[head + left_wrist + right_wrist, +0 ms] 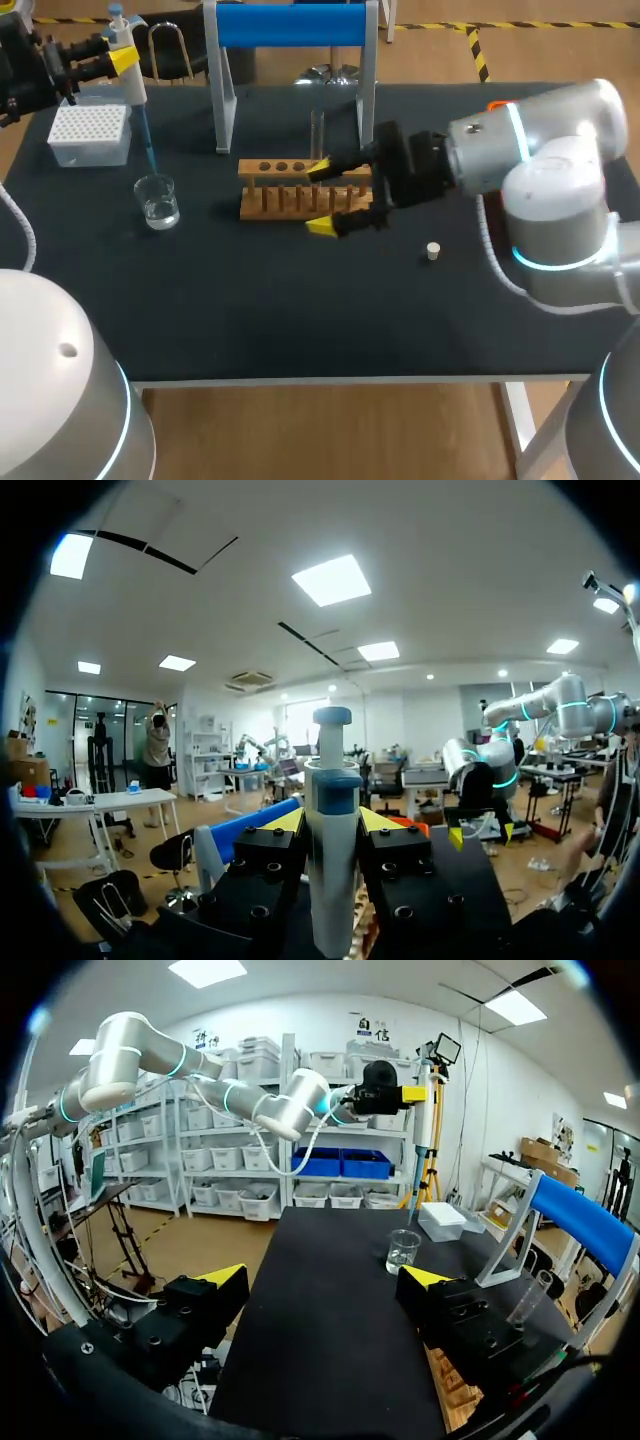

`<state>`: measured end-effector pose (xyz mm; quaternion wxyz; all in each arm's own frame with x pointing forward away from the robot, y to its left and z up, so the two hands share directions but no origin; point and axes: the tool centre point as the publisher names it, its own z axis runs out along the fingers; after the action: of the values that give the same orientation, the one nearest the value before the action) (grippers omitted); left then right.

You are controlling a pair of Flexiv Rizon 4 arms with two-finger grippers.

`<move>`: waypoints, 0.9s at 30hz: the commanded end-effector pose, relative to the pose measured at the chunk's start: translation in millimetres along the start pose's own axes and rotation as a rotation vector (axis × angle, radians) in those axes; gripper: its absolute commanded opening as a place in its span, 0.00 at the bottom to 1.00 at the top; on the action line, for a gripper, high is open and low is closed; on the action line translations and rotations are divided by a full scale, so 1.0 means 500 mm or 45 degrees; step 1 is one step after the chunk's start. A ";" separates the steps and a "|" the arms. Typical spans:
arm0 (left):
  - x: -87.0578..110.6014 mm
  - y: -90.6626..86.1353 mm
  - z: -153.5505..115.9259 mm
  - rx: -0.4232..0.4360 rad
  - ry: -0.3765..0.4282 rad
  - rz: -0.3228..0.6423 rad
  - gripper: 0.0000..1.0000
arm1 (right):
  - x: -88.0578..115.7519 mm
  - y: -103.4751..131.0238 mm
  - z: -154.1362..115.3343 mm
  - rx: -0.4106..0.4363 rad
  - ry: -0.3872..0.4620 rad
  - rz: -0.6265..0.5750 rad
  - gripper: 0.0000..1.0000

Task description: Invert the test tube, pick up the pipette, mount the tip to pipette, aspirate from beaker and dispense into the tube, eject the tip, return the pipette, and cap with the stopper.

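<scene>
- left tool at the table's ten o'clock corner, clamped on the pipette; its blue tip points down at the beaker
- tip box just beside the pipette, at its nine o'clock
- right tool, fingers spread, over the wooden rack's three o'clock end
- stopper lies at the rack's four o'clock, apart

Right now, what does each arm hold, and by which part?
Left jaws clamp the pipette by its upper body, below the plunger; right jaws, open, hold nothing.

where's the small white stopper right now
In the head view the small cream-white stopper lies alone on the black table, right of the wooden test tube rack and close beside the right arm's gripper.
</scene>
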<state>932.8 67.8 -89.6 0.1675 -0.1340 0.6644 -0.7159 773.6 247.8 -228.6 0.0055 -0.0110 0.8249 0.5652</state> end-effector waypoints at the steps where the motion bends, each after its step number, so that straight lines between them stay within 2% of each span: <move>1: 0.000 0.001 -0.001 0.003 0.001 0.002 0.00 | 0.001 0.010 0.112 0.039 -0.031 -0.002 1.00; 11: 0.000 0.001 -0.001 0.003 0.001 0.002 0.00 | -0.019 0.015 0.202 0.096 -0.119 -0.043 1.00; 27: 0.000 0.001 -0.001 0.003 0.001 0.002 0.00 | -0.067 -0.007 0.301 0.172 -0.226 0.046 1.00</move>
<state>932.8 67.8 -89.7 0.1676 -0.1340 0.6644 -0.7160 803.3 352.3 -269.6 0.0591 0.0471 0.8549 0.5133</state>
